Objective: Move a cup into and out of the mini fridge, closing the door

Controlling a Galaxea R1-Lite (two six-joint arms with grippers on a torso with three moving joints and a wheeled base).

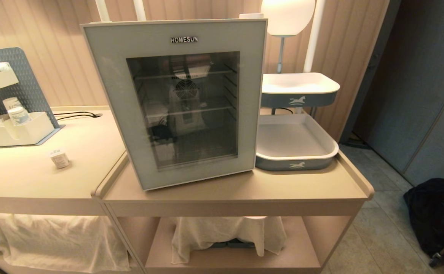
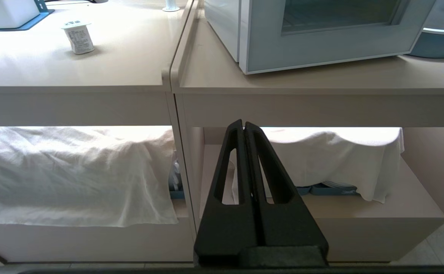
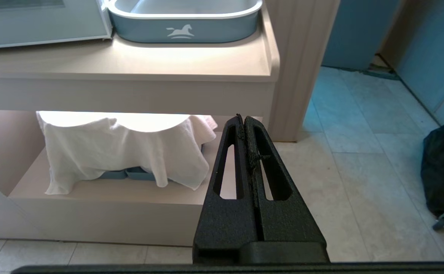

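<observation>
Head view: neither arm in frame. Left gripper [image 2: 245, 125] and right gripper [image 3: 243, 118] both hang low in front of the counter's lower shelf, fingers pressed together, holding nothing. Counter [image 1: 225, 186] has a raised lip at left and right edges; bare strip ahead of the fridge [image 1: 176, 99]. Door [image 1: 245, 95] is closed, flush. Cup [image 1: 59, 158] stands upright on the left table, well apart from the fridge, open surface around it. Tray [image 1: 296, 158] sits just beside the fridge's right side.
</observation>
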